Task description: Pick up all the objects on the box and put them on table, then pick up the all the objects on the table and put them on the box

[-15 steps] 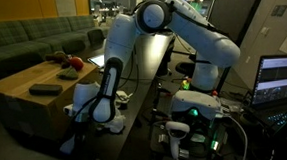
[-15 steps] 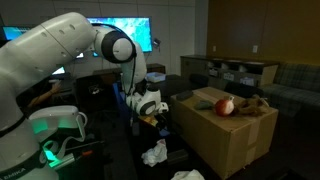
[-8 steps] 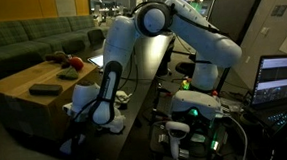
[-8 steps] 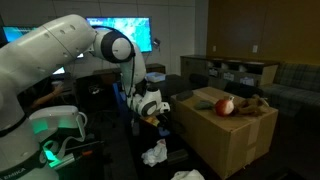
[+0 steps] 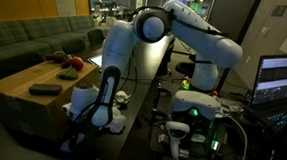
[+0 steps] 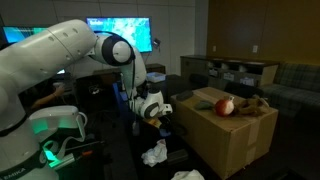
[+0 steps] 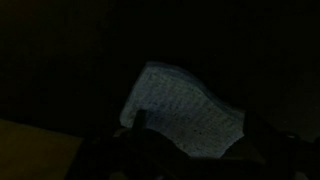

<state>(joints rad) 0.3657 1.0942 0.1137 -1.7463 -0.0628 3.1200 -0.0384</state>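
The brown cardboard box [image 5: 24,97] [image 6: 228,128] carries a red toy [image 5: 73,62] [image 6: 225,106], a dark remote-shaped bar [image 5: 44,89] and a brownish piece [image 6: 256,103]. My gripper [image 5: 79,127] [image 6: 160,112] hangs low beside the box, between it and the black table [image 5: 155,64]. The wrist view is very dark. A pale grey cloth [image 7: 185,112] lies just beyond my gripper [image 7: 195,128], whose fingers show only as dark shapes standing apart on either side of it. Nothing is visibly clamped.
A white crumpled cloth [image 6: 153,152] lies low in front of the box. A green sofa [image 5: 26,42] stands behind the box. A lit laptop screen [image 5: 281,80] and the robot base with green lights [image 5: 191,112] are close by. A bright monitor [image 6: 120,32] glows at the back.
The arm's elbow has shifted slightly and the gripper has sunk a little beside the box. The things on the box have not moved.
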